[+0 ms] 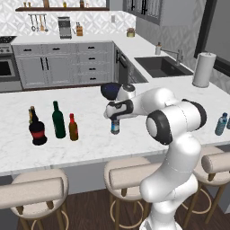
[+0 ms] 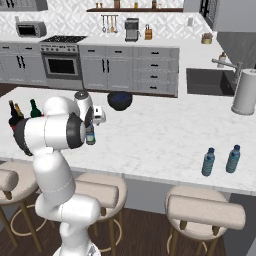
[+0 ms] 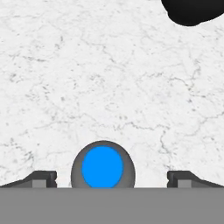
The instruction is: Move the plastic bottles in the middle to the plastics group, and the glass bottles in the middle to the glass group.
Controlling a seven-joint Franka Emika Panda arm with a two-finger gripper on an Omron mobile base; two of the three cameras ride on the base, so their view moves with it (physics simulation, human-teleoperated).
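Gripper: the two-finger gripper [image 1: 115, 120] sits directly over the small clear plastic bottle with a blue label band [image 1: 115, 126]. In the hand view its fingertips [image 3: 43, 178] stand wide on either side of the bottle's blue cap [image 3: 103, 166], with gaps on both sides, so nothing is gripped.
Bottle location: on the white marble counter [image 1: 90, 143], near the middle of the island, well apart from both groups.
Bottle axis: upright, long axis vertical, cap pointing straight up at the hand.
Glass side: the tall dark green bottle [image 1: 58, 120] and the shorter amber-brown bottle with a red top [image 1: 73, 128] stand upright just beside the squat black bottle with a red label [image 1: 37, 132] and the slim brown bottle with a yellowish neck [image 1: 31, 115] at the counter's left end.
Plastics side: two light blue translucent bottles [image 2: 208, 162] stand at the right end.
Progress: the two glass bottles look already sorted; the clear bottle is left, to be gripped and carried right.
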